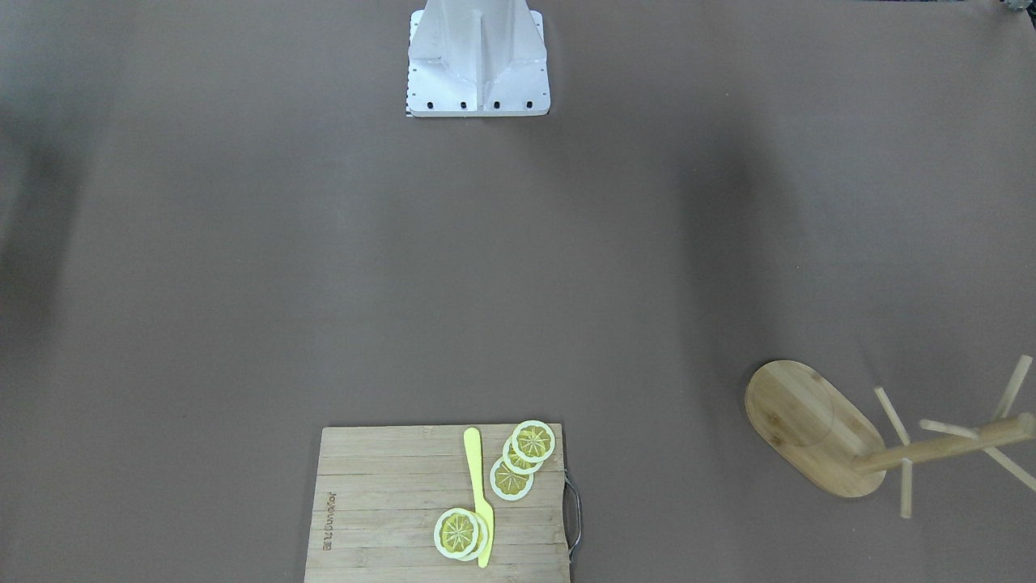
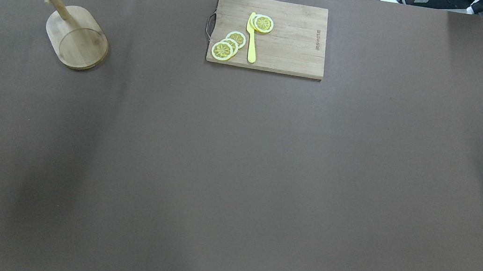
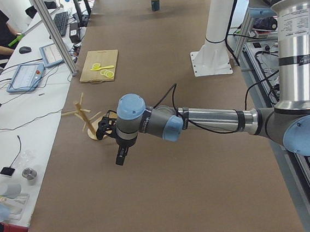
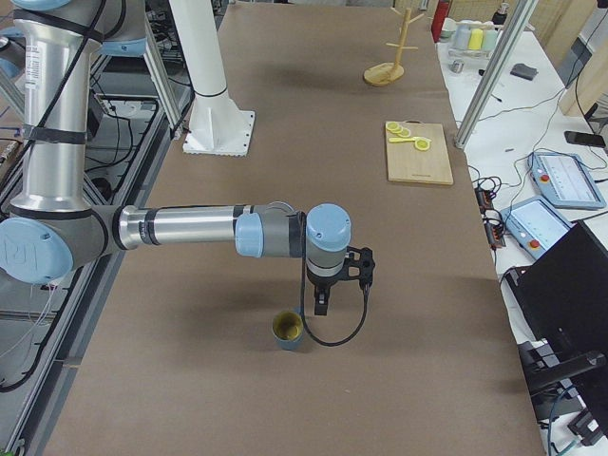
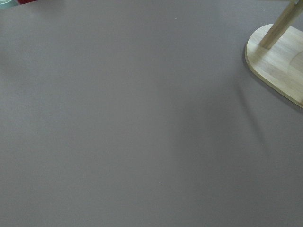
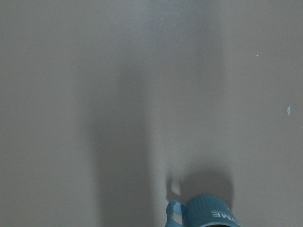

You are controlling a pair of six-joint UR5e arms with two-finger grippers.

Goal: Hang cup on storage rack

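just beside the cup, the right hand hangs; how open, i cannot tell.

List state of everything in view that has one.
cup: upright on table, unheld, not hung.
storage rack: upright, pegs bare.
left gripper: near the rack, open or shut cannot tell.
right gripper: beside the cup, cannot tell either.
cutting board: flat, bearing lemon slices and yellow knife.

Silver-tubed left arm and right arm, pale blue joint caps, black cables, white pedestal with black screws.
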